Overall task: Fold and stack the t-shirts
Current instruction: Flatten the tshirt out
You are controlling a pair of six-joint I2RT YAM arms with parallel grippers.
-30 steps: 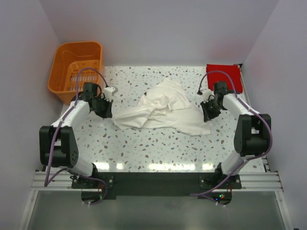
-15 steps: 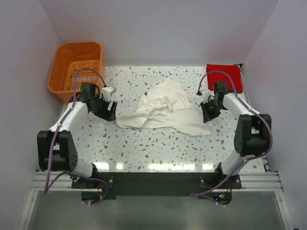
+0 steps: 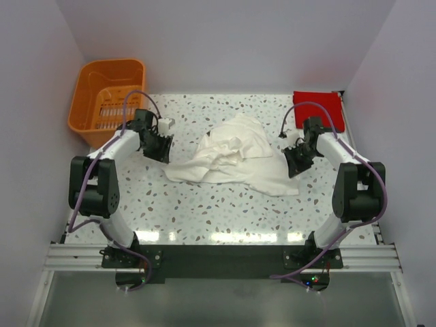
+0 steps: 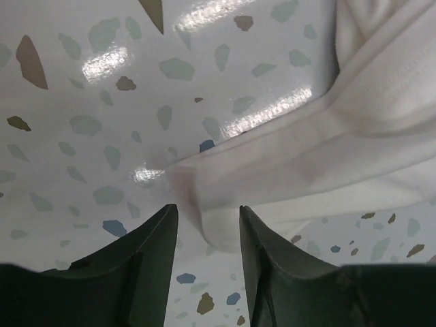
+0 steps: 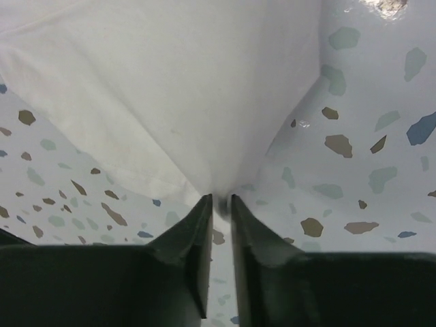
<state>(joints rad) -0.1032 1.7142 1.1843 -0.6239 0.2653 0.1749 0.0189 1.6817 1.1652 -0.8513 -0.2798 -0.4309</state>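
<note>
Two arms flank the cream t-shirt (image 3: 235, 158) in the top view. It lies crumpled, long axis running 9 to 3 o'clock, with the left gripper (image 3: 163, 151) at its 9 o'clock tip and the right gripper (image 3: 291, 163) at 3. The red t-shirt (image 3: 318, 107) sits folded flat at 2 o'clock.

In the left wrist view our jaws stand apart, with a soft hemmed fold between them, unclamped.

In the right wrist view the jaws are slightly parted and opening at a smooth cloth corner.

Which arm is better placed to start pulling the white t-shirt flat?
Neither clearly: the right gripper is slightly open and opening at the white t-shirt; the left gripper is open, hem merely between its fingers.
</note>
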